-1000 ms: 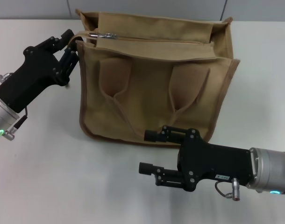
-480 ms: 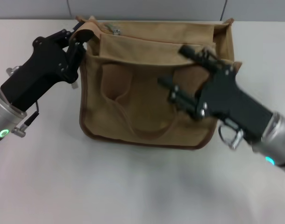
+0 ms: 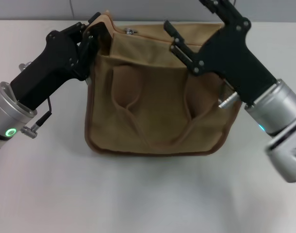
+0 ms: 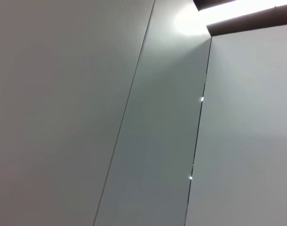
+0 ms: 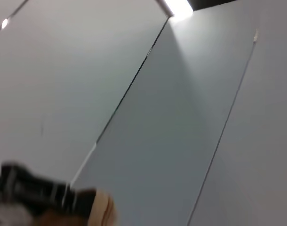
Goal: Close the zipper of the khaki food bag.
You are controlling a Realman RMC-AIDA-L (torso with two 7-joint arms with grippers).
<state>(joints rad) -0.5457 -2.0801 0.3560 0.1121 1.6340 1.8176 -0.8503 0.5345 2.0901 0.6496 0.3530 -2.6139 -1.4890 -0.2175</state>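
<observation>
The khaki food bag (image 3: 153, 107) stands on the white table in the head view, its front pockets and two loop handles facing me. The zipper's small silver pull (image 3: 130, 32) shows at the bag's top edge near the left end; the zip line itself runs right from it along the bag's top. My left gripper (image 3: 93, 35) is shut on the bag's top left corner and holds it up. My right gripper (image 3: 196, 24) is open, raised over the bag's top right part, with one finger (image 3: 179, 43) in front of the top edge. A blurred bit of tan fabric (image 5: 99, 207) shows in the right wrist view.
The white table (image 3: 148, 194) stretches in front of the bag. A grey wall panel (image 3: 36, 8) runs behind it. The left wrist view shows only wall panels (image 4: 143, 117) and a bright light strip.
My right arm has swung up from the table in front of the bag to above its top right. My left gripper has closed on the left corner and lifted it; the bag stands taller.
</observation>
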